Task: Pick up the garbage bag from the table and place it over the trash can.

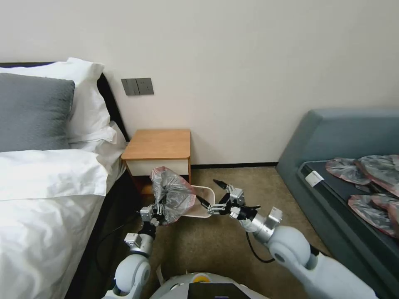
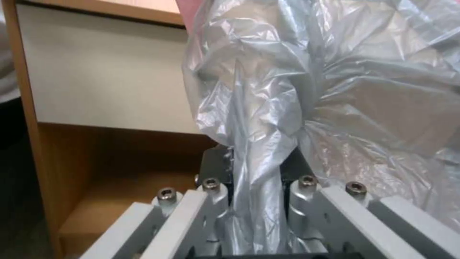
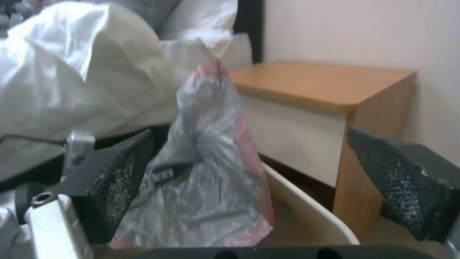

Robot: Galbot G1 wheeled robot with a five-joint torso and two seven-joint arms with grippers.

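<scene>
The garbage bag [image 1: 172, 194] is off the table [image 1: 160, 144], pinched in the left gripper [image 1: 159, 210] and held bunched above the trash can [image 1: 204, 207]. The right gripper [image 1: 213, 194] is spread wide, empty, beside the bin's rim. Pickup looks done; opening and fitting the bag over the rim are left.

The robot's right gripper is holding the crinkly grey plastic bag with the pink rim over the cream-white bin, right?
Not quite: the left gripper holds the crinkly grey plastic bag with the pink rim over the cream-white bin. The head view shows it. The right gripper is open beside the bin.
</scene>
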